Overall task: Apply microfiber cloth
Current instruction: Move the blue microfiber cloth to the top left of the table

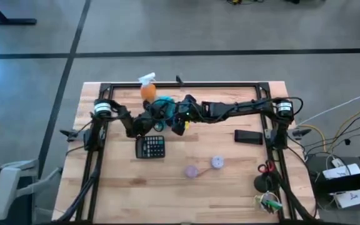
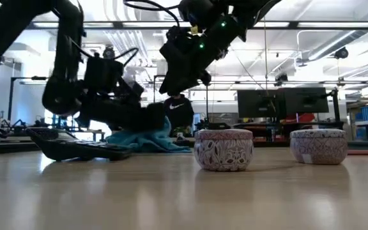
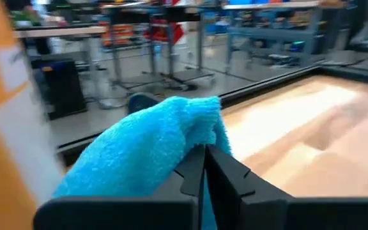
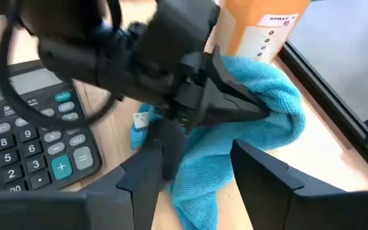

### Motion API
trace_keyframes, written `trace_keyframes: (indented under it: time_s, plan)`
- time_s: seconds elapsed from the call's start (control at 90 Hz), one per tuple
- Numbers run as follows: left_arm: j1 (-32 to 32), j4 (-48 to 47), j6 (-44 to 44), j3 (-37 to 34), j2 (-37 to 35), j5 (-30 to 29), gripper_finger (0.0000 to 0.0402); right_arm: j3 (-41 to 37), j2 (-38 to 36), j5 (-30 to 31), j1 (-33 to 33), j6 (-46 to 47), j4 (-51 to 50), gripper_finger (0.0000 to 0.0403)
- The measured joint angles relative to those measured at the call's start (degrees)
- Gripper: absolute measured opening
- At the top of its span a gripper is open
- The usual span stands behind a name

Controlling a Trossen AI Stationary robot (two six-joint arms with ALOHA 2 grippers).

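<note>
The teal microfiber cloth (image 4: pixel 273 102) lies bunched on the table beside the orange spray bottle (image 4: pixel 260 25), just beyond the black calculator (image 1: pixel 150 147). It also shows in the high view (image 1: pixel 164 104). My left gripper (image 3: pixel 204 153) reaches in from the table's left, low over the table, and is shut on the cloth. My right gripper (image 4: pixel 200 153) comes from the table's right and hangs open above the cloth, its fingers on either side of the cloth's near part without touching it. In the low view it (image 2: pixel 185 80) is well above the table. My left gripper pinches a bunched fold of the cloth (image 4: pixel 270 114) between its two fingertips, slanting down from the table's left. Several layers bulge past the fingers (image 3: pixel 171 134). The rest of the cloth (image 2: pixel 147 140) lies slack on the table.
Two patterned round tins (image 2: pixel 223 150) (image 2: pixel 318 145) stand on the near middle of the table. A flat black object (image 1: pixel 247 136) lies to the right. A black frame rail (image 1: pixel 186 84) runs along the far edge, close behind the spray bottle. Scissors and small items (image 1: pixel 265 181) sit at the near right.
</note>
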Motion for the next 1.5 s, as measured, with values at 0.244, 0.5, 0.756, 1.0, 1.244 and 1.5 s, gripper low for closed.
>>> trace_keyframes:
  time_s: [0.244,0.5,0.756,1.0,1.244,1.5]
  plan:
    - [0.1,0.2,-5.2,1.0,2.4,-17.6,0.0,0.0,0.0,-0.1,0.6,-0.2,0.0,0.0147]
    - [1.7,-0.2,-6.8,-1.9,2.4,-27.1,0.0,0.0,0.0,-0.1,0.6,-0.2,-0.8,0.0128]
    - [4.6,3.4,-7.4,-7.5,2.1,-28.6,0.0,0.0,0.0,0.0,1.3,0.4,-2.7,0.0111]
    - [8.0,4.2,-6.8,-13.9,-1.8,-28.7,0.0,0.0,0.0,0.0,2.4,0.8,-4.3,0.0099]
    - [8.4,4.4,4.4,-18.4,-7.7,-28.7,0.0,0.0,0.0,0.0,2.4,1.5,-4.5,0.009]
    - [8.4,4.4,6.8,-23.7,-15.1,-28.3,0.0,-0.8,1.0,-3.5,2.8,1.7,-1.3,0.0084]
